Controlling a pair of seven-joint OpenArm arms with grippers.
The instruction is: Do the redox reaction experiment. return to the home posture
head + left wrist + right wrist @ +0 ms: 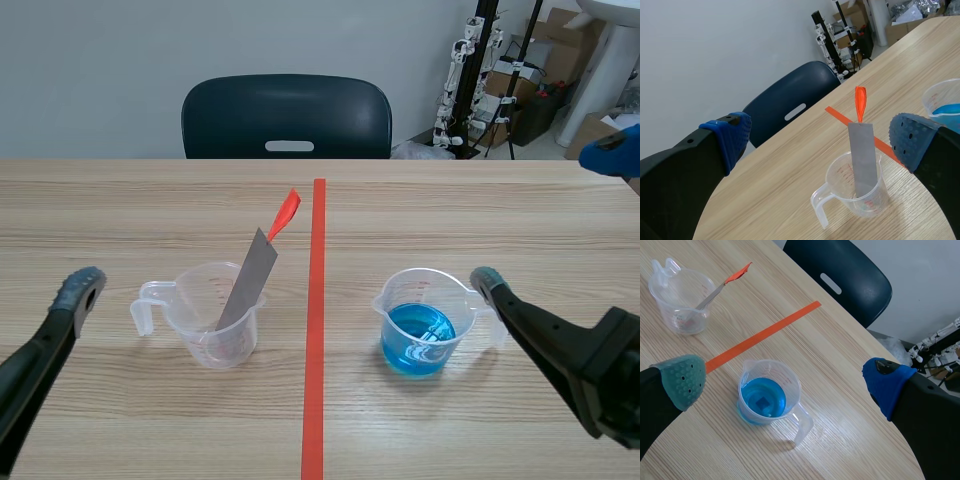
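A clear measuring cup (218,318) stands left of the red tape line, with a grey metal strip (247,282) leaning in it; the strip has an orange-red tip (285,212). Right of the line a second clear cup (420,322) holds blue liquid (418,335). My left gripper (822,140) is open, raised near the table's left side, with the strip's cup (856,190) ahead between its fingers. My right gripper (785,375) is open and is raised to the right of the blue cup (771,395), touching nothing.
A dark blue chair (287,117) stands behind the table's far edge. The red tape line (316,320) runs down the middle. Stands and cardboard boxes (520,70) fill the back right of the room.
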